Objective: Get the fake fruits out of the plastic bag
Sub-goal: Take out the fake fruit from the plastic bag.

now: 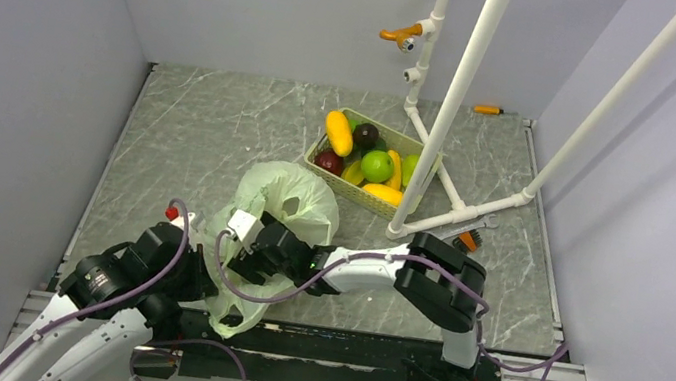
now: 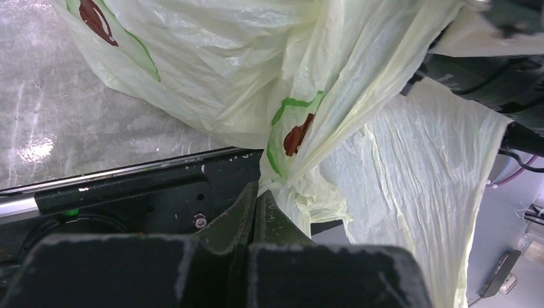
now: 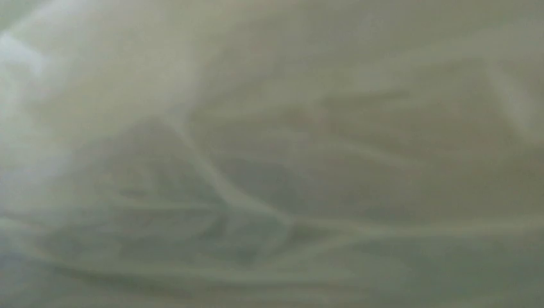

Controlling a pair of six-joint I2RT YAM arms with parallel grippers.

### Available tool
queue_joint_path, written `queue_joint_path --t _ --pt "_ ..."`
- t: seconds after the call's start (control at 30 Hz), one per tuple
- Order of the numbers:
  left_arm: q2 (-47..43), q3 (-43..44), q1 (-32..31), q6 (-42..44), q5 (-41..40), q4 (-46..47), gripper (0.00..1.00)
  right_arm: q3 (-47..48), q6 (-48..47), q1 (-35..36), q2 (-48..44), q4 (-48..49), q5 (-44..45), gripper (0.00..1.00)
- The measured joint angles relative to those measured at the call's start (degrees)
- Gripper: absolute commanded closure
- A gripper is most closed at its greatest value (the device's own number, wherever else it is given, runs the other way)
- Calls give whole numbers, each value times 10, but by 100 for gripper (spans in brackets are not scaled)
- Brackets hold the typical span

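Your left hand (image 2: 256, 192) is clenched on a fold of the one crinkly pale-green plastic bag (image 1: 297, 200) on the grey marbled tabletop (image 1: 192, 128). Your right hand (image 1: 249, 250) reaches inside the bag, and you can't tell its grip. One beige slotted tray (image 1: 386, 127) holds glossy plastic fruits (image 1: 377, 165): two green, one maroon, one dark purple, at least three yellow.

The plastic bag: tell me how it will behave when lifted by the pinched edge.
Probably floppy: the plastic bag drapes in crumpled folds from where the left gripper pinches it. Likely light, as the film looks thin and translucent. It may slip from the grip, since the film looks smooth.
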Motion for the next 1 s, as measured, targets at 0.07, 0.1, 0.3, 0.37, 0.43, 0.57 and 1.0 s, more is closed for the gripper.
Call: queue_joint_path --t 0.07,0.1,0.3,0.37,0.43,0.57,1.0 --pt "-1 0 0 -2 0 0 100 2 0 0 10 0 0 22" --pt "-3 0 0 -2 -1 0 100 3 0 0 13 0 0 27" --pt "-17 -1 0 -2 -4 0 100 21 7 0 26 -7 -6 62" --pt "-17 -1 0 -2 -4 0 100 27 7 0 26 -12 -6 69" --pt "-17 -1 0 -2 -4 0 100 29 8 0 25 -15 -5 79" --pt "-19 -2 0 -2 -4 0 100 29 11 0 14 -33 -4 90" --pt "-46 -3 0 -3 -5 1 100 24 32 0 -84 -68 -12 100"
